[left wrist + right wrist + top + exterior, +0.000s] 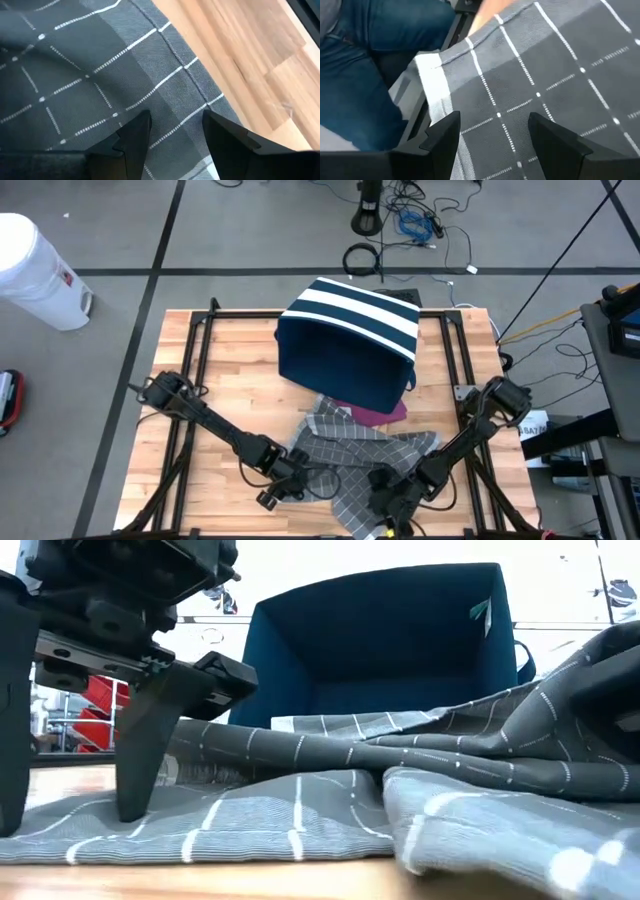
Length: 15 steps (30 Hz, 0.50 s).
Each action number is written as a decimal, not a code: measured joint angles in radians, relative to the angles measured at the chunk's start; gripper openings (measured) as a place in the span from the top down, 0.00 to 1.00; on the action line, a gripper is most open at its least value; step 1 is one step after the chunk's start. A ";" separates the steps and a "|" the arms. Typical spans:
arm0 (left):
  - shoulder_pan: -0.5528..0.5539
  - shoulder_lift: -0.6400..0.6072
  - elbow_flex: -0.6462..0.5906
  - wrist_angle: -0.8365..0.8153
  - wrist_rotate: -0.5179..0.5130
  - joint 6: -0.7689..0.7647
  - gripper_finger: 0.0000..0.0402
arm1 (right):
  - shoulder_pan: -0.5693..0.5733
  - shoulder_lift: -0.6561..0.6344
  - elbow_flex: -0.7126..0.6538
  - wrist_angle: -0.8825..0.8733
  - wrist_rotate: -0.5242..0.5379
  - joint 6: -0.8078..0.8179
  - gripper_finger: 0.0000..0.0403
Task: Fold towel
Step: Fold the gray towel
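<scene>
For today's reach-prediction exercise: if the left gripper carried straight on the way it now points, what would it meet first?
The towel. The left gripper points down at the grey cloth near its hemmed edge, jaws open just above it; the table lies beside that edge. How small the gap is stays unclear.

You have towel (365, 455) rumpled on table (230, 385) at near edge, bin (350, 340) behind it at table centre; left gripper (280, 490) over towel's left edge, right gripper (385, 505) over its near right part, fingers apart

Navy bin (345, 345) (striped), white bucket (35, 270)
</scene>
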 joint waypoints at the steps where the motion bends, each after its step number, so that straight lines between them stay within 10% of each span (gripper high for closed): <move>1: -0.002 0.000 0.000 -0.008 0.000 -0.006 0.52 | 0.000 -0.002 0.000 -0.020 -0.009 0.013 0.44; 15: -0.037 -0.004 0.000 -0.100 0.016 -0.060 0.52 | 0.041 -0.027 0.003 -0.197 -0.231 0.176 0.44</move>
